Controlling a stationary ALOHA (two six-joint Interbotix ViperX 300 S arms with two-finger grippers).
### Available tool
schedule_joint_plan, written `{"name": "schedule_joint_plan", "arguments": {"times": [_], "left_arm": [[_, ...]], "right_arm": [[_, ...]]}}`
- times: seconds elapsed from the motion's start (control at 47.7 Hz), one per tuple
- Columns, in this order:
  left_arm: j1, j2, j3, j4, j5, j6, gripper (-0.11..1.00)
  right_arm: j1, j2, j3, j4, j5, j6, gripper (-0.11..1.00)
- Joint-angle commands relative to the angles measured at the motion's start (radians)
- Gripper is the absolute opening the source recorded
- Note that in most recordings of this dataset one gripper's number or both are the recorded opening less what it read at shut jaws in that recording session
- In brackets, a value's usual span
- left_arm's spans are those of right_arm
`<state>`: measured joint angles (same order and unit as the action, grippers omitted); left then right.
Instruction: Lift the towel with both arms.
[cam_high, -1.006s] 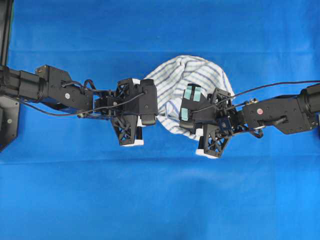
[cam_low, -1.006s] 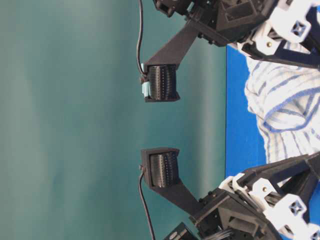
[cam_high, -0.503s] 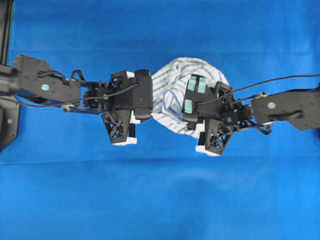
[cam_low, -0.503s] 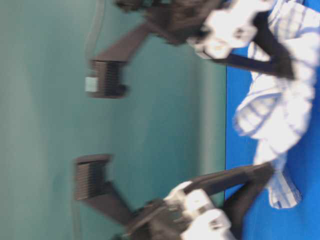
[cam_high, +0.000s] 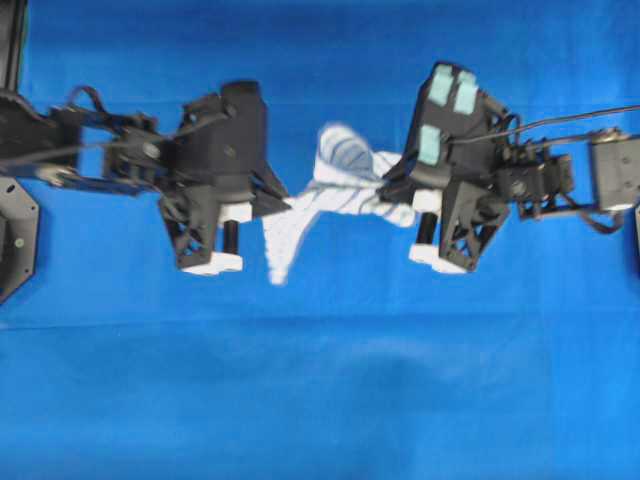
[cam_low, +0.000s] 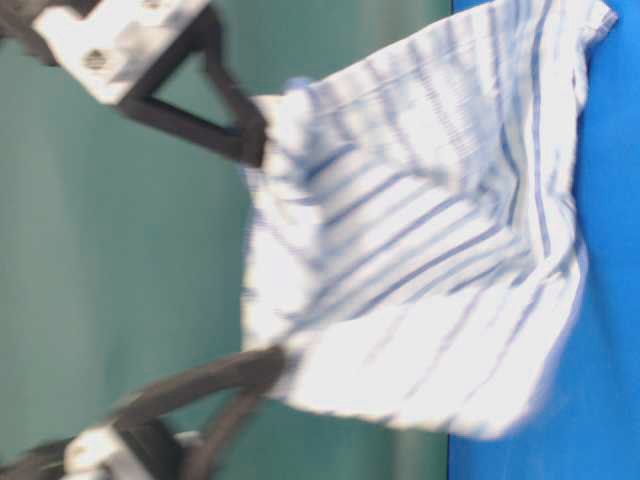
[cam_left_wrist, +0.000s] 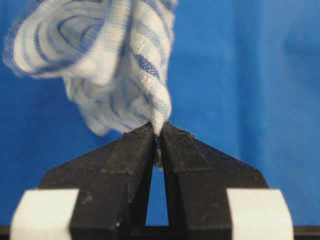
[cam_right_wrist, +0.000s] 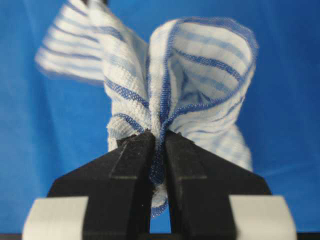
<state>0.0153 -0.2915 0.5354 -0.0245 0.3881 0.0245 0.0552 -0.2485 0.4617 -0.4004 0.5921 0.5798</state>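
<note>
The towel (cam_high: 335, 190), white with blue stripes, hangs bunched between my two grippers above the blue table cloth (cam_high: 320, 380). My left gripper (cam_high: 285, 203) is shut on its left end, and the left wrist view shows the towel (cam_left_wrist: 120, 60) pinched at the tips of that gripper (cam_left_wrist: 157, 131). My right gripper (cam_high: 392, 186) is shut on the other end, with a blue-hemmed fold of towel (cam_right_wrist: 200, 75) clamped between the fingers of the gripper (cam_right_wrist: 159, 135). In the blurred table-level view the towel (cam_low: 420, 250) spreads from the right gripper (cam_low: 262, 135) and the left gripper (cam_low: 275, 365) towards the table.
The blue cloth covers the whole table (cam_low: 610, 300). A black mount (cam_high: 15, 230) stands at the left edge. Cables run along both arms. A teal backdrop (cam_low: 120, 250) fills the space behind the table.
Both arms have risen and drawn apart with the towel in their grip. The towel has left its heap on the table and now hangs stretched between the grippers.
</note>
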Motion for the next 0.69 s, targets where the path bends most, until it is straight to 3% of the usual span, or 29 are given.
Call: {"name": "schedule_joint_plan", "arguments": {"times": [0.0, 0.314, 0.671], "left_arm": [[0.0, -0.061, -0.061, 0.0, 0.048, 0.003, 0.03], [0.041, -0.164, -0.176, 0.005, 0.178, 0.008, 0.03], [0.061, -0.235, -0.265, 0.006, 0.206, 0.012, 0.03]], "right_arm": [[0.0, -0.044, -0.066, -0.023, 0.046, -0.006, 0.08], [0.0, -0.094, -0.247, -0.046, 0.175, -0.129, 0.08], [0.0, -0.097, -0.411, -0.046, 0.218, -0.215, 0.08]]}}
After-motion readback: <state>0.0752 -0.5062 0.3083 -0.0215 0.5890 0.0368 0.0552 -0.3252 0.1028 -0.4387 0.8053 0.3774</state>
